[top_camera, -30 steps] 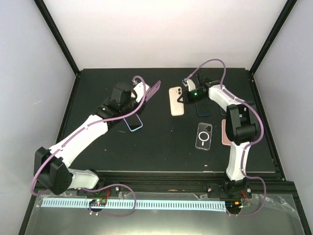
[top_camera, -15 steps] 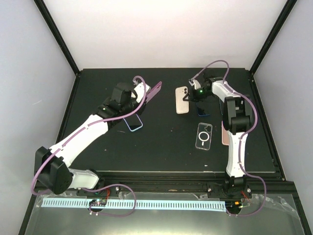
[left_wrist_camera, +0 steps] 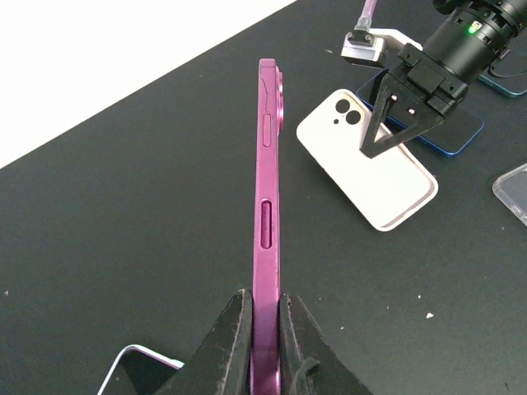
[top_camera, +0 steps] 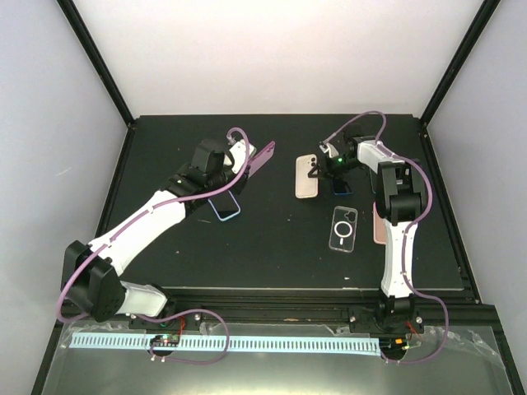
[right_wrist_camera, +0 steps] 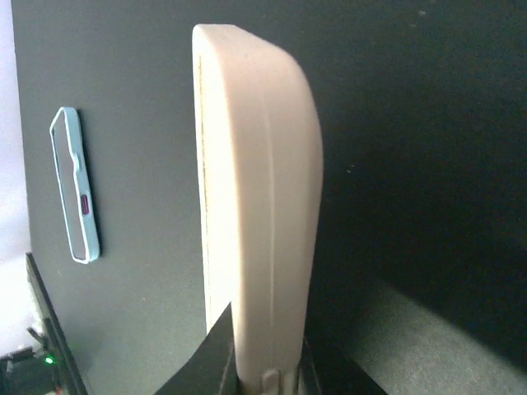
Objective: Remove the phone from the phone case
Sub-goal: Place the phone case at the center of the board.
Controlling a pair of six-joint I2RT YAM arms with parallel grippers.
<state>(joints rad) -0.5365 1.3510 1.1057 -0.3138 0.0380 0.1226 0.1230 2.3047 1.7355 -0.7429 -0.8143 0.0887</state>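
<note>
"Left wrist view: what is the left gripper [left_wrist_camera: 265, 319] gripping?"
"It is clamping a slim, flat-edged purple phone [left_wrist_camera: 268, 206] edge-up above the matte black table [left_wrist_camera: 123, 214]."
"And the right gripper [right_wrist_camera: 263, 366]?"
"It is pinching the smooth, round-cornered cream phone case [right_wrist_camera: 259, 181] at one end, right of the purple phone."

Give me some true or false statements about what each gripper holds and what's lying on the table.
1. The left gripper is shut on a purple phone. True.
2. The right gripper is open and empty. False: it is shut on a cream case.
3. A clear case lies flat on the table. True.
4. The purple phone lies flat on the table. False: it is held on edge in the left gripper.
</note>
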